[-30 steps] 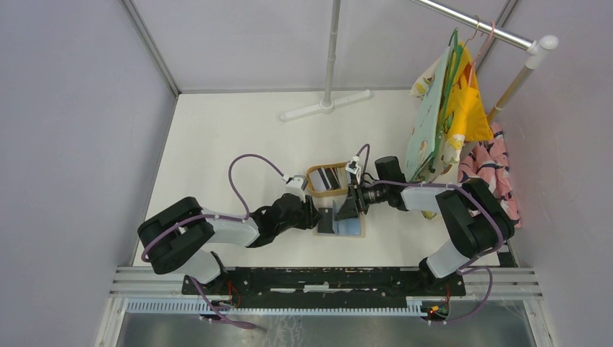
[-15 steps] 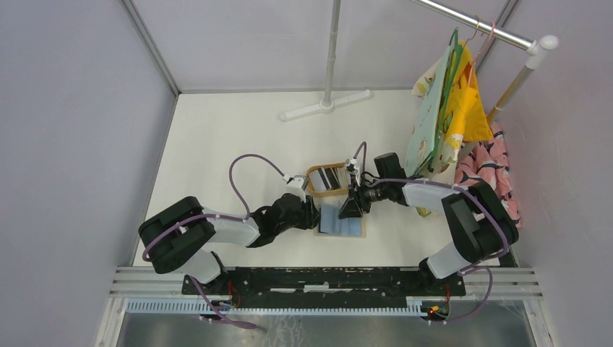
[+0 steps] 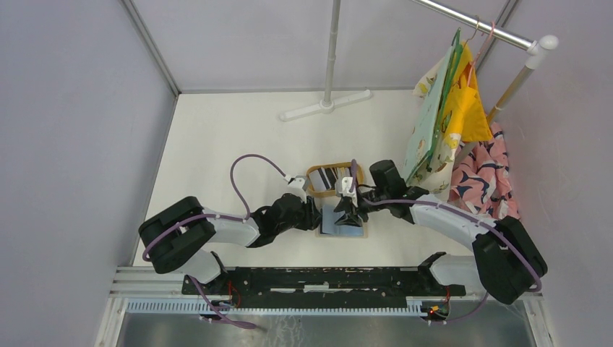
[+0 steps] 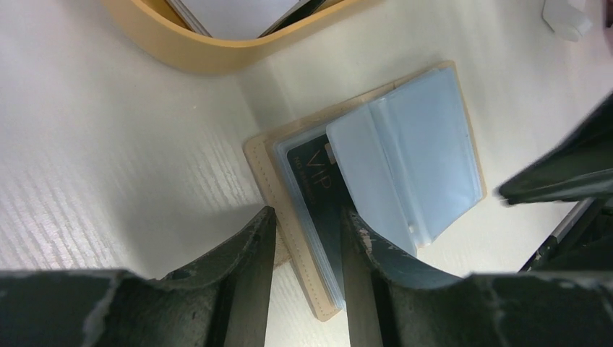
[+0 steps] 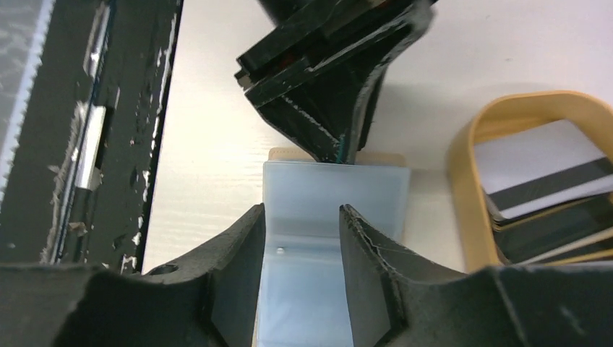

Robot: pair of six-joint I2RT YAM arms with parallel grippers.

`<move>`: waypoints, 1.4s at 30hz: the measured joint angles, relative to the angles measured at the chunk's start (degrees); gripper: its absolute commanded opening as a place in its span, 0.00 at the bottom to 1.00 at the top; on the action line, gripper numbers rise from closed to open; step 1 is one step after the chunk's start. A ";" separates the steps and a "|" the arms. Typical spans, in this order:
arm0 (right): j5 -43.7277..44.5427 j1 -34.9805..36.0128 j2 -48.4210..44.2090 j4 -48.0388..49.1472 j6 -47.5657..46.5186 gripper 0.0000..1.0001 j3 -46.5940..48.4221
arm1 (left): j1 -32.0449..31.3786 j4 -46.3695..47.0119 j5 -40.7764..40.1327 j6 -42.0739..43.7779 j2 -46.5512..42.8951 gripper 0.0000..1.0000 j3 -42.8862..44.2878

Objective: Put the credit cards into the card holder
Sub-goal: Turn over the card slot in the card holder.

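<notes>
The beige card holder (image 3: 359, 233) lies open, its light blue sleeves (image 4: 412, 144) spread flat. A black VIP card (image 4: 314, 188) sits in its left sleeves. My left gripper (image 3: 316, 217) is part open around the holder's left edge (image 4: 264, 163), one finger on each side (image 4: 307, 238), with the near corner slightly raised. My right gripper (image 3: 347, 211) is open and empty just above the blue sleeves (image 5: 301, 217). More credit cards (image 3: 331, 178), white, striped and black, lie in the oval wooden tray (image 3: 312, 178) behind the holder, and they also show in the right wrist view (image 5: 549, 173).
The wooden tray's rim (image 4: 209, 54) is close behind the holder. A clothes rack with hanging fabric (image 3: 448, 108) stands at the right. A white stand base (image 3: 325, 108) lies at the back. A black rail (image 3: 325, 278) runs along the near edge.
My right gripper has turned and risen a little above the holder and its arm has swung outward. A blue sleeve now covers most of the black card. The left gripper has stayed on the holder's edge.
</notes>
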 measured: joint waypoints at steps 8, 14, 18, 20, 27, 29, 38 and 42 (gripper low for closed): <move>13.97 8.13 3.78 -0.57 -6.43 0.97 -0.20 | -0.04 1.81 2.78 0.00 0.00 0.45 -0.07; 21.22 11.13 3.85 -0.63 -8.31 0.98 -0.20 | -0.07 2.40 3.45 0.00 0.17 0.45 -0.07; 24.17 12.72 4.94 -0.76 -8.07 0.98 -0.17 | -0.07 2.40 3.45 0.00 0.39 0.45 -0.07; 25.14 13.20 5.64 -1.16 -7.61 0.98 -0.09 | -0.04 2.47 3.48 0.00 0.39 0.45 -0.07; 27.54 14.03 7.06 -1.86 -4.13 0.98 0.59 | -0.07 2.47 3.48 0.00 0.39 0.45 -0.07; 28.57 14.38 7.56 -1.81 -3.02 0.98 0.79 | -0.07 2.47 3.45 0.00 0.39 0.45 -0.07; 31.93 14.88 7.98 -1.70 -0.48 0.98 1.11 | -0.07 2.47 3.45 0.00 0.39 0.45 -0.07; 32.46 14.86 7.87 -1.73 -0.26 0.98 1.22 | -0.04 2.47 3.45 0.00 0.39 0.45 -0.07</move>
